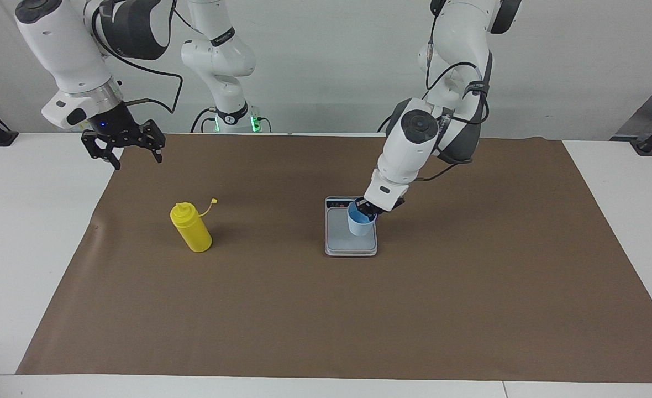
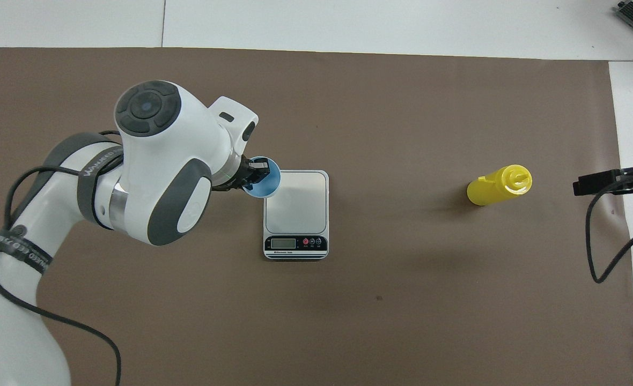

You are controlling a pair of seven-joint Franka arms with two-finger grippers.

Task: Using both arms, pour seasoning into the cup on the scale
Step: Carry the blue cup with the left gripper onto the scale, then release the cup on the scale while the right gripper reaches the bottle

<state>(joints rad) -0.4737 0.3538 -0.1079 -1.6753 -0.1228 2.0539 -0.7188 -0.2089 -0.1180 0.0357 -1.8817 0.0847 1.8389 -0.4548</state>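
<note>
My left gripper is shut on the rim of the pale blue cup, one finger inside it. It holds the cup upright, low over the silver scale, at the side toward the left arm's end. In the overhead view the cup overlaps that edge of the scale. I cannot tell whether it touches the platform. The yellow seasoning bottle stands upright toward the right arm's end, its cap hanging loose. My right gripper hangs open in the air above the mat's edge, apart from the bottle.
A brown mat covers most of the white table. The scale's dark display strip faces the robots. A black cable loops down from the right arm over the mat's edge.
</note>
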